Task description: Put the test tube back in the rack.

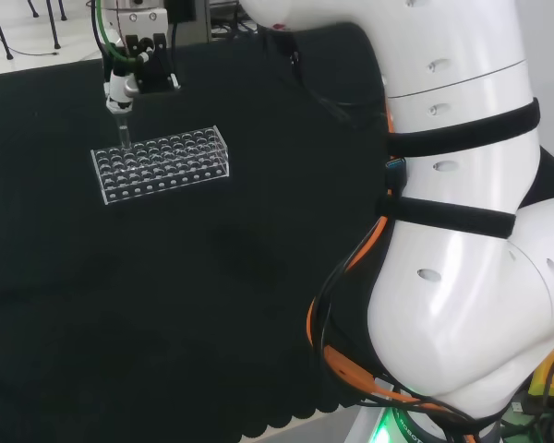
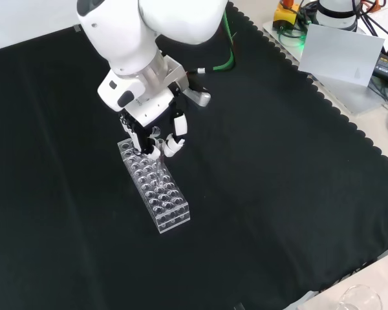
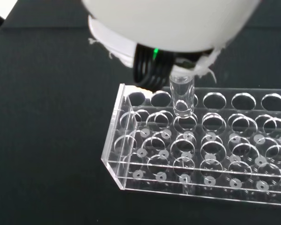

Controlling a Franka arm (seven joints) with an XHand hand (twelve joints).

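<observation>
Tube poised over the rack's end

Fingers of the hand (image 2: 156, 139) are curled round a clear test tube (image 1: 124, 135), pinching it near its top so that it hangs upright. In the head view the hand sits at the far left of the black cloth (image 1: 222, 277), right above the left end of the clear plastic rack (image 1: 162, 164). The tube's lower end reaches down to the rack's top plate at that corner. Seen from the wrist, the tube (image 3: 181, 96) stands over a hole in the second row from the rack's far edge, close to the short end of the rack (image 3: 196, 145); whether its tip has entered the hole I cannot tell. In the front view the rack (image 2: 156, 187) runs lengthwise toward the viewer, and the hand hovers at its far end, beneath the white arm (image 2: 142, 39).
</observation>
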